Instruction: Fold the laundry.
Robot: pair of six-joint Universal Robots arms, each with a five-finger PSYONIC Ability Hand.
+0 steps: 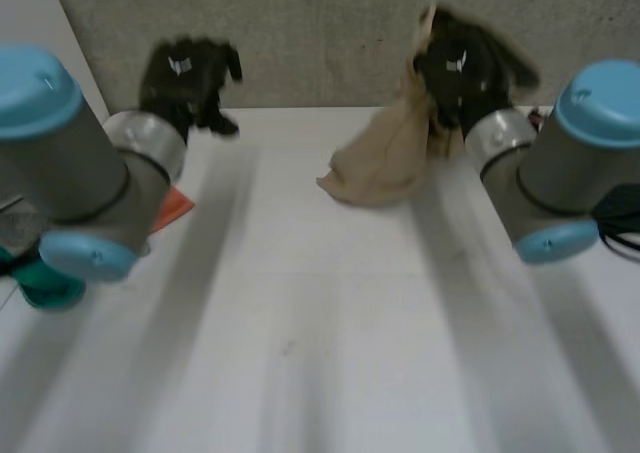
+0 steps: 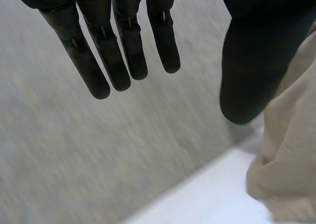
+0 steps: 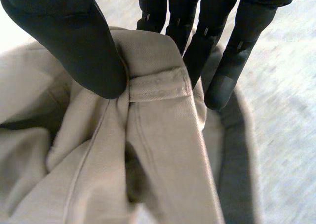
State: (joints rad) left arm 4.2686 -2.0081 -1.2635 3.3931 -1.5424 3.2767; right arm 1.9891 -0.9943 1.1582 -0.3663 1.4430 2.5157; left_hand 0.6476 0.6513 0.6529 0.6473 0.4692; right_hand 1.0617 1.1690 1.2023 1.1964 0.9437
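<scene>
The cloth [image 1: 385, 163] is covered at its top by the right hand [image 1: 465, 73]. An orange thing [image 1: 176, 206] is mostly hidden behind the left arm [image 1: 90, 183]. A teal thing [image 1: 45, 285] is partly hidden under that arm, and neither can be identified.

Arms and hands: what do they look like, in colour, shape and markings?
Both the left arm and the right arm are thick grey tubes with round light-blue caps and a silvery ring at the wrist. The left hand and right hand are black, each with a small white mark on its back. The fingers are long and rounded, the thumb thicker.
</scene>
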